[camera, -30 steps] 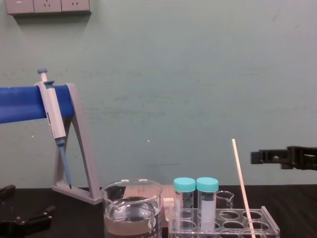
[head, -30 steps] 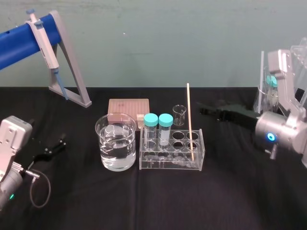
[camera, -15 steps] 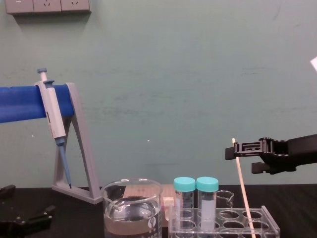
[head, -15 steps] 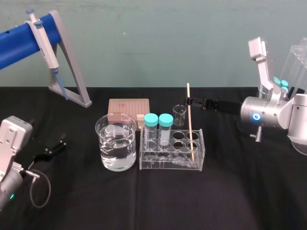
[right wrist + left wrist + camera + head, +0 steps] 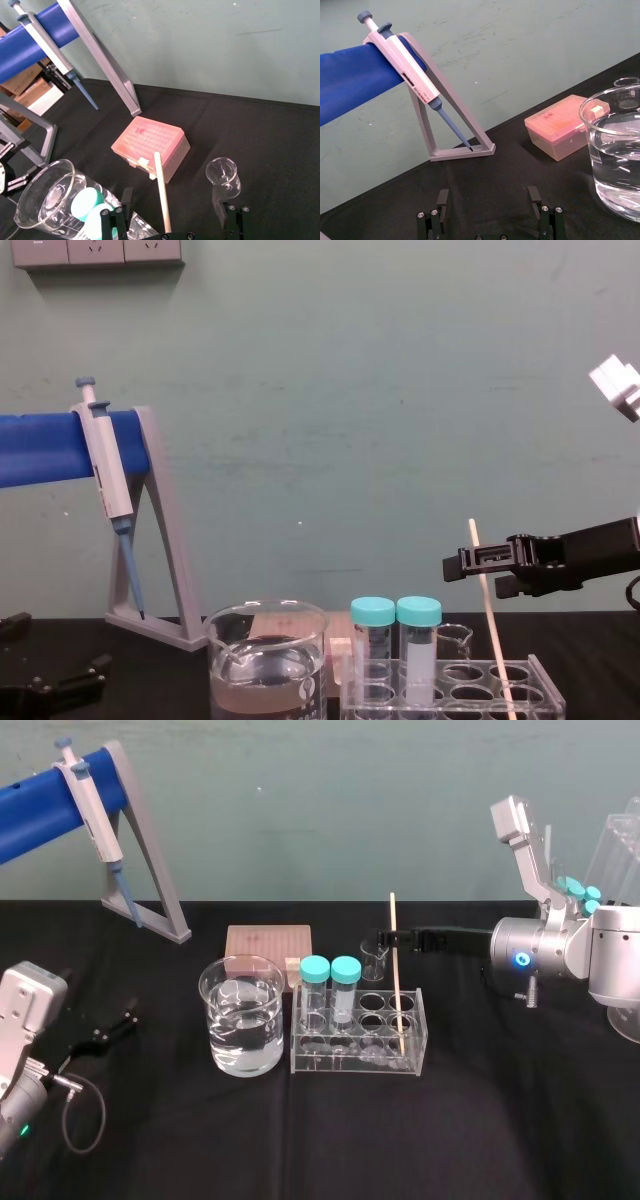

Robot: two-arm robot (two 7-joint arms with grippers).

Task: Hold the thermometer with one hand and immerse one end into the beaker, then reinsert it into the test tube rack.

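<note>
The thermometer (image 5: 397, 990) (image 5: 491, 620) stands slightly tilted in a right-hand hole of the test tube rack (image 5: 355, 1062) (image 5: 535, 695). My right gripper (image 5: 385, 938) (image 5: 472, 568) reaches in from the right at the rod's upper part. It is open, with the thermometer (image 5: 162, 192) between its fingers, touching neither. The beaker (image 5: 241, 1015) (image 5: 265, 665), partly filled with clear liquid, stands just left of the rack. My left gripper (image 5: 113, 1026) (image 5: 488, 200) rests open near the table's left side, holding nothing.
Two teal-capped tubes (image 5: 330, 972) stand in the rack's left holes. A tiny glass beaker (image 5: 373, 958) and a pink tip box (image 5: 268, 942) sit behind it. A grey-and-blue pipette (image 5: 90, 805) hangs on its stand (image 5: 155, 880) at the back left.
My right gripper has swung left from the table's right side and now has its fingers on either side of the thermometer's upper part. The left arm and the objects have stayed put.
</note>
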